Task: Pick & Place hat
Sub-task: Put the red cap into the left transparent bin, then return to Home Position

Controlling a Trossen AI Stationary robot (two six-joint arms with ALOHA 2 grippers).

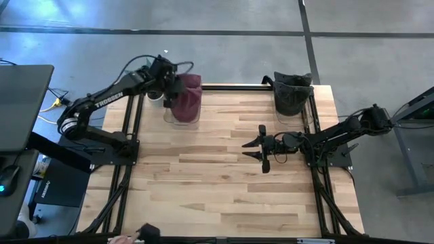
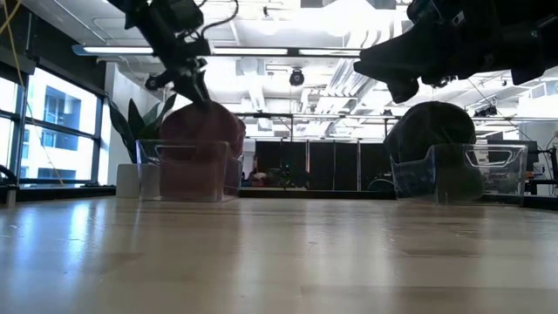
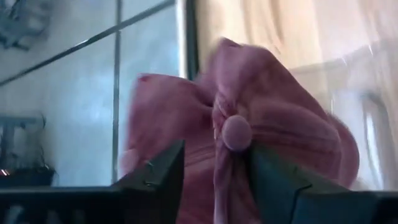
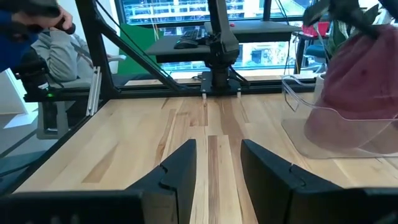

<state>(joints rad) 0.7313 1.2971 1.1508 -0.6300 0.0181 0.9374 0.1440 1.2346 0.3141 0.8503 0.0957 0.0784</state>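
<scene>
The left claw (image 1: 178,87) is opening at the maroon hat (image 1: 188,97) over a clear bin (image 1: 183,116) at the bench's (image 1: 224,183) upper left, half hiding it. The right claw (image 1: 260,150) is hovering mid-bench, fingers partly open. A dark hat (image 1: 291,91) is sitting upper right.

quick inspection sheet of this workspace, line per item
surface: wooden table, bare in the middle
job's things: maroon hat in a clear bin at the far left; dark hat in a second clear bin at the far right
clutter: nothing seen
grippers: left gripper opening at the maroon hat's top; right gripper open above mid-table, empty
cables: yellow cable off the table's left
surroundings: seated person, potted plant
</scene>
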